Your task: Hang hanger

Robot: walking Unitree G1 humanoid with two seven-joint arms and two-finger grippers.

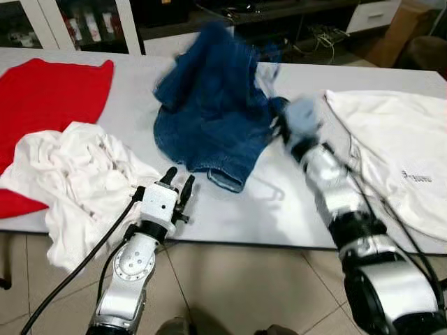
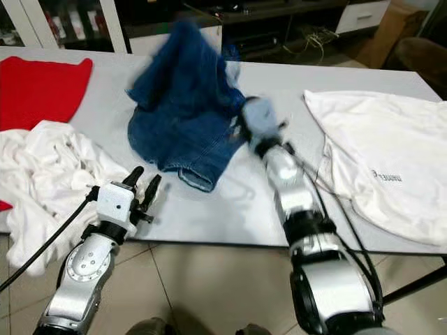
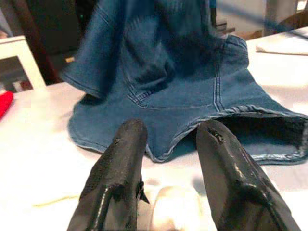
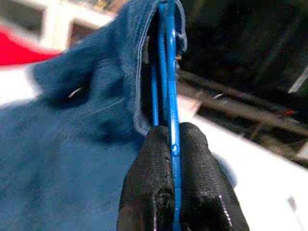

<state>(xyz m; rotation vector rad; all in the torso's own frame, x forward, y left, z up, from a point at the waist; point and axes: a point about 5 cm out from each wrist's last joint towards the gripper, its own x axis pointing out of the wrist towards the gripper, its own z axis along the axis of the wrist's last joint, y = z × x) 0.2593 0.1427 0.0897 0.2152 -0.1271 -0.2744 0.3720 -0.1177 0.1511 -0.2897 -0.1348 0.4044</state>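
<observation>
Grey tabletop (image 1: 279,209) is spreading below me, and my right gripper (image 4: 174,144) is pinching the blue hanger (image 4: 168,57) tight between its fingers, with the denim garment (image 1: 209,112) draped over it and rising off the table. My left gripper (image 1: 177,183) is waiting at the near edge with fingers parted, beside a white shirt (image 1: 84,174). I'm still working the hanger in the garment; laying it back down on the table is left.

A home room used for laundry: a white table (image 1: 133,105) strewn with clothes over tiled floor (image 1: 237,286), with glass-door cabinets (image 1: 70,21) at eleven o'clock and a cardboard box (image 1: 398,31) at one.
</observation>
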